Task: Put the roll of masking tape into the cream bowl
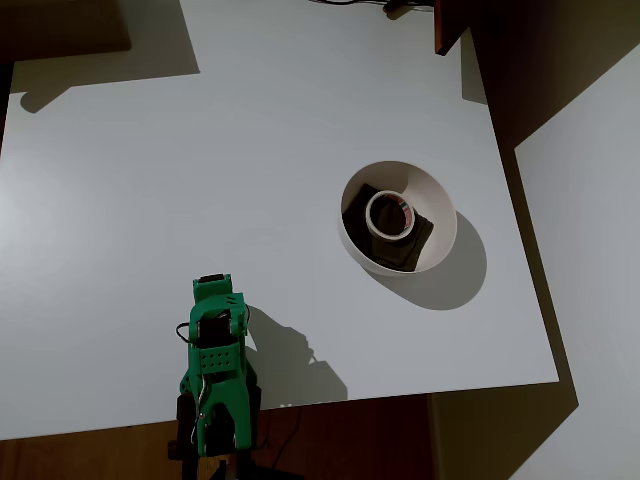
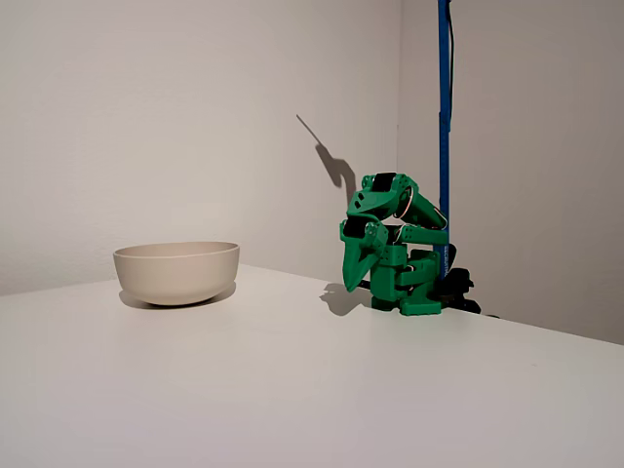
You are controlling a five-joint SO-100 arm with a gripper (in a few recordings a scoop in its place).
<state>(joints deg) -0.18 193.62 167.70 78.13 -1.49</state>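
Tape: the small off-white ring of masking tape (image 1: 389, 214) lies flat on a dark square pad (image 1: 420, 240) inside the bowl.
Bowl: round, smooth cream-white bowl (image 1: 430, 190) on the white table (image 1: 200, 180).
Gripper: the green two-finger gripper (image 2: 353, 278) is folded down, fingers pressed together, empty, well apart from the bowl.

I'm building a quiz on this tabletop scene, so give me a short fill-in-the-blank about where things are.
1. The roll of masking tape lies inside the cream ____.
2. Under the roll, in the cream bowl, sits a dark square ____.
3. The arm folded near the white table's edge is coloured ____.

Missing words: bowl; pad; green
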